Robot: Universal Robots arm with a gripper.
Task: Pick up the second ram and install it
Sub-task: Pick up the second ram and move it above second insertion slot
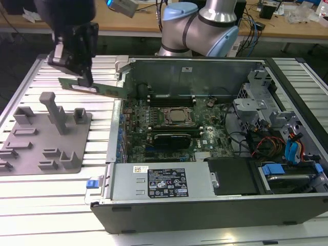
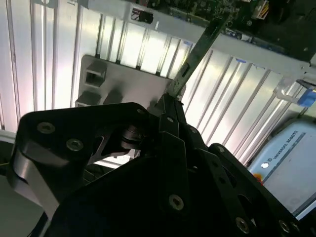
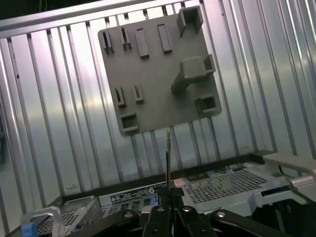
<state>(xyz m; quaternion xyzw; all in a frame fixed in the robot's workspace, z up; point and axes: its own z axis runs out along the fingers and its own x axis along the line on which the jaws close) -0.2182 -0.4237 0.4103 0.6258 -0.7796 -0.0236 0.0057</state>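
Observation:
My gripper [image 1: 86, 78] is shut on the second ram [image 1: 95, 87], a thin green stick held level in the air above the ribbed table, between the grey tray [image 1: 31, 141] and the open computer case. In the second wrist view the ram [image 2: 197, 54] runs out from the black fingers [image 2: 168, 116] toward the case's edge. Edge-on in the first wrist view, the ram [image 3: 168, 158] is a thin line rising from the gripper [image 3: 170, 197] over the tray [image 3: 153, 74]. The motherboard [image 1: 174, 120] lies inside the case with dark memory slots near its processor.
The open computer case [image 1: 215, 154] fills the exterior view's right, with its metal wall [image 1: 120, 69] close beside the ram's far end. The grey tray carries upright posts [image 1: 55, 110] and small slots. The arm's base [image 1: 200, 25] stands behind the case. Cables and drive bays [image 1: 287, 148] sit at the case's right.

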